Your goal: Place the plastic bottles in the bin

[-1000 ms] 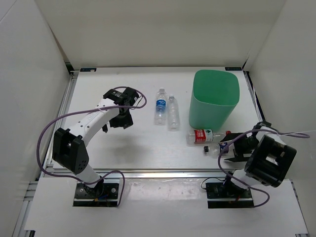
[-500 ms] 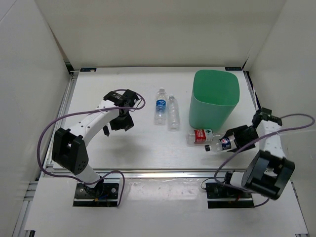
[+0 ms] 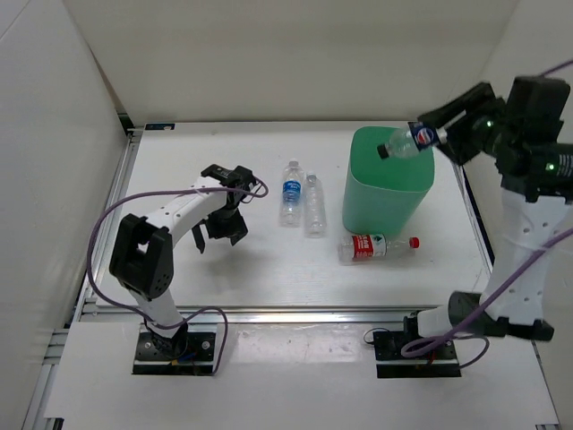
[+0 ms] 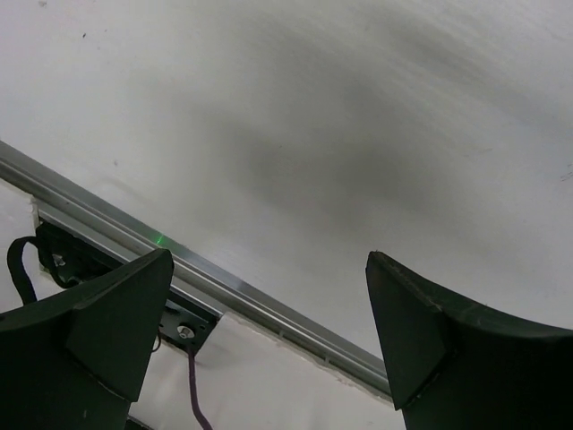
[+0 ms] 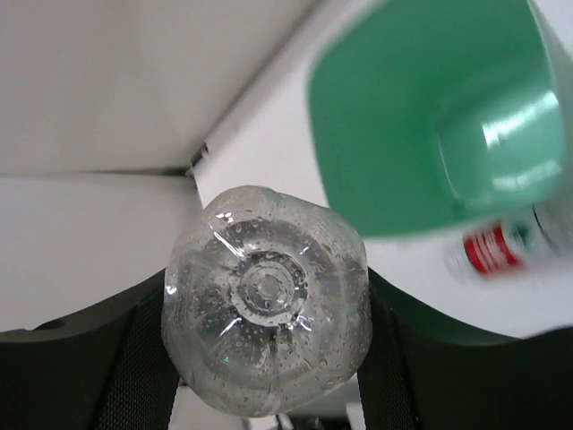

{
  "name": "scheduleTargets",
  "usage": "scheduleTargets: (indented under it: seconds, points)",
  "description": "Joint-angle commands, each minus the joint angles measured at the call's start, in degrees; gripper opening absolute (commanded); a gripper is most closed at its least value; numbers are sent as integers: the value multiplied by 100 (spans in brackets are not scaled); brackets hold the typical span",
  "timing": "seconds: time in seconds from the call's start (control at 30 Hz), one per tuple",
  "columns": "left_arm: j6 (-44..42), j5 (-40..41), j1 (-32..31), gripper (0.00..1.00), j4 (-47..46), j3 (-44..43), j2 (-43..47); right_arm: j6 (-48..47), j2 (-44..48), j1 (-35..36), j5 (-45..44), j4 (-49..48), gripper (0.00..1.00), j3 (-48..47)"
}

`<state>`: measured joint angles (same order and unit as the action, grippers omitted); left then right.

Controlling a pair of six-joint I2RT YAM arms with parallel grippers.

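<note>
My right gripper (image 3: 436,134) is raised high and shut on the dark-blue-labelled plastic bottle (image 3: 410,140), which points cap-first leftward over the mint-green bin (image 3: 383,211). In the right wrist view the bottle's clear base (image 5: 266,349) fills the space between the fingers, with the bin's open mouth (image 5: 430,116) beyond. A red-labelled bottle (image 3: 372,247) lies in front of the bin. A blue-labelled bottle (image 3: 291,192) and an unlabelled one (image 3: 312,205) lie side by side left of the bin. My left gripper (image 3: 215,235) hangs open over bare table, left of those two.
White walls enclose the table on three sides. An aluminium rail (image 4: 269,300) runs along the near edge, seen between the left fingers. The left arm's purple cable (image 3: 98,235) loops out to the left.
My right arm closed on the dark-blue-labelled bottle at the front right and lifted it above the bin. The left gripper drifted slightly nearer and stayed open.
</note>
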<state>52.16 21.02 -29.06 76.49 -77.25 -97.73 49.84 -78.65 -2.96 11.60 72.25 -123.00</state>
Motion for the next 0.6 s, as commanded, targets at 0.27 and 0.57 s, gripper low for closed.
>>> scheduleTargets:
  seconds: [0.27, 0.57]
  points:
    - [-909, -853, -21, 100, -431, -1887, -343, -827, -1284, 806, -2248, -949, 97, 179]
    - [-1665, -1724, -126, 100, -1312, -3153, -1614, -1091, -556, 806, -1626, -818, 100, 277]
